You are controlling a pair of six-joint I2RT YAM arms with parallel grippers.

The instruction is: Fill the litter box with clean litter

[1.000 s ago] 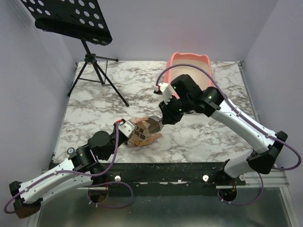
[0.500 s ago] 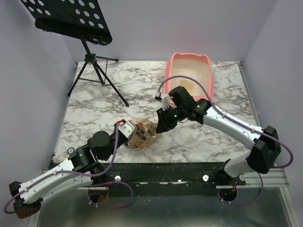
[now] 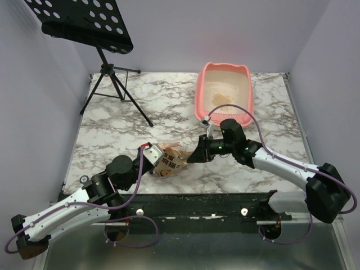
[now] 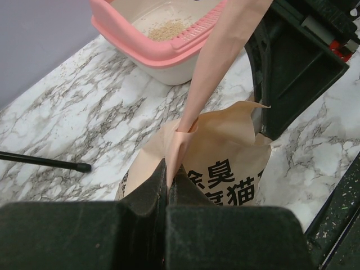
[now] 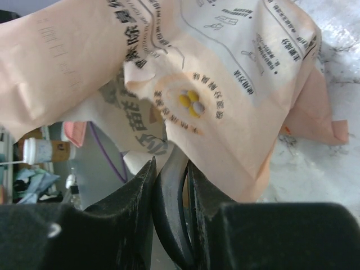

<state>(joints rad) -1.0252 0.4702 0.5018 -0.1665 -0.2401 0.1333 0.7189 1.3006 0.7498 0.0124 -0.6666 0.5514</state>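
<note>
Right gripper: found clamped on a thin dark handle, judged to be that of a scoop. The bowl end is hidden by the bag, so its contents cannot be told.

Change noted: a second ago this gripper was held up just above the bag's mouth. It has since been lowered, and is now set at the bag's open mouth, well apart from the box. The right arm is stretched low across the table.

Left gripper: jaws closed together on a fold of the bag's upper edge. This hold is unchanged over the same second. By it the bag is kept tilted, mouth turned toward the right gripper.

Litter box: standing at the far right of the table, upright and clear of both arms.

Litter: a small loose pile is seen on the box floor, toward its near end. Most of the pale floor remains bare.

Assessment: one delivery to the box is judged complete and a return for the next load is in hand. Filling is at an early stage, and further loads will be required. Spillage over the bag's lip is to be watched as the scoop is withdrawn.
</note>
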